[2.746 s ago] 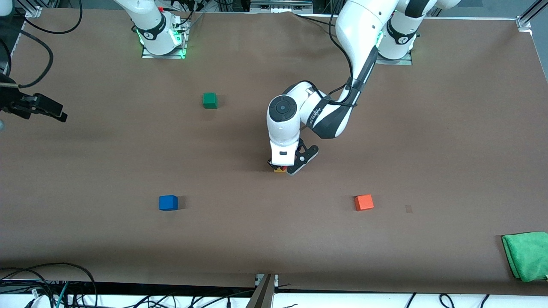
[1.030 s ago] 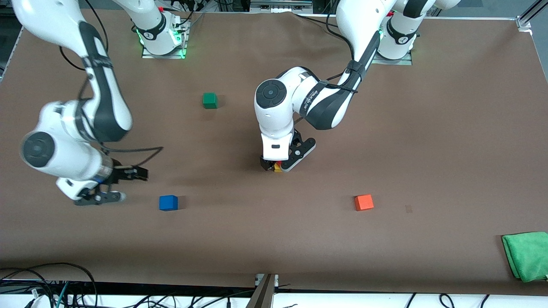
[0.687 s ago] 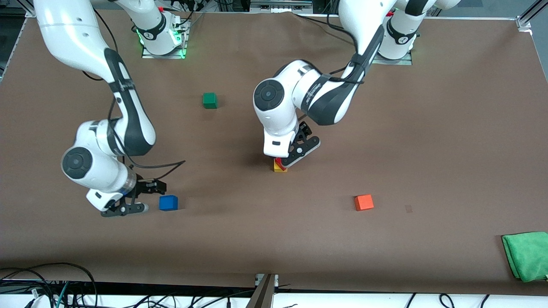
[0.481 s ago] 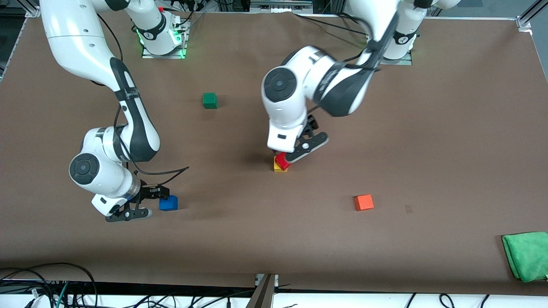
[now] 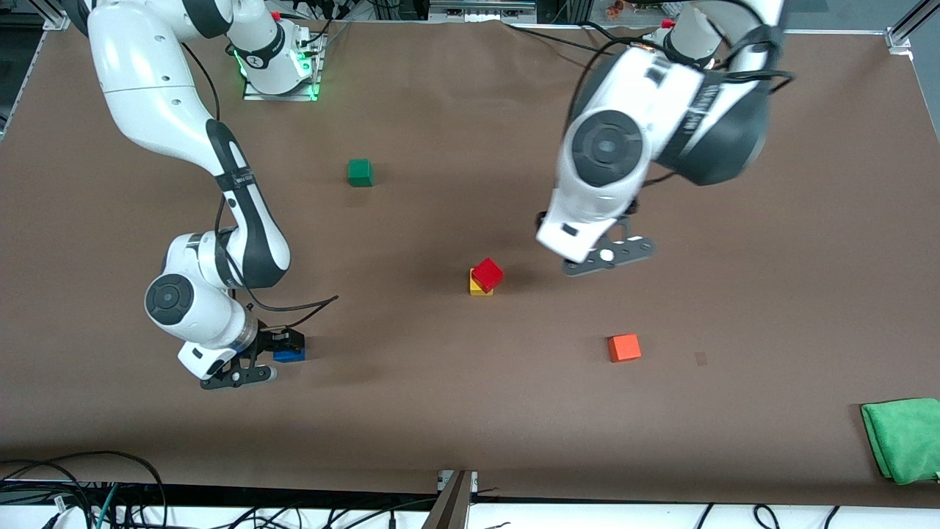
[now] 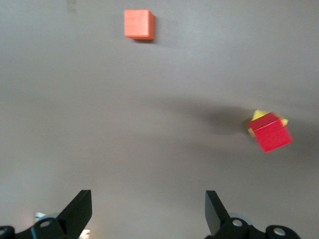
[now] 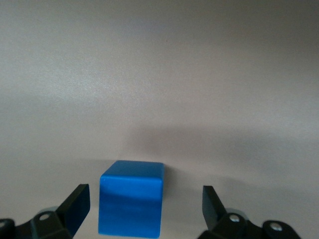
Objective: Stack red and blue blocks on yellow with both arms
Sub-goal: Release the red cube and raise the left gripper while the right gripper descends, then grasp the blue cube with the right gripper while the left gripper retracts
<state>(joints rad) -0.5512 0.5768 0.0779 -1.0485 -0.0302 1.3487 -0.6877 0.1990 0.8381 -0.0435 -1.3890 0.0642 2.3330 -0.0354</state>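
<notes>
The red block [image 5: 487, 273] sits on the yellow cube [image 5: 477, 289], turned askew on it; both show in the left wrist view, red [image 6: 269, 132] on yellow [image 6: 256, 116]. My left gripper [image 5: 608, 258] is open and empty in the air over bare table, beside the stack toward the left arm's end; its own view shows the same [image 6: 147, 216]. My right gripper [image 5: 277, 358] is low and open with a finger on each side of the blue block [image 5: 291, 355], not touching it. In the right wrist view the blue block [image 7: 131, 204] stands between the fingers of my right gripper [image 7: 144, 209].
A dark green cube [image 5: 360, 173] lies nearer the robots' bases. An orange cube [image 5: 624, 347] lies nearer the front camera than the stack, and shows in the left wrist view [image 6: 139, 23]. A green cloth [image 5: 903, 439] lies at the table corner; cables hang along the front edge.
My left gripper let go of the red block on the yellow cube and rose away toward the left arm's end. My right arm swung in and lowered its open gripper around the blue block.
</notes>
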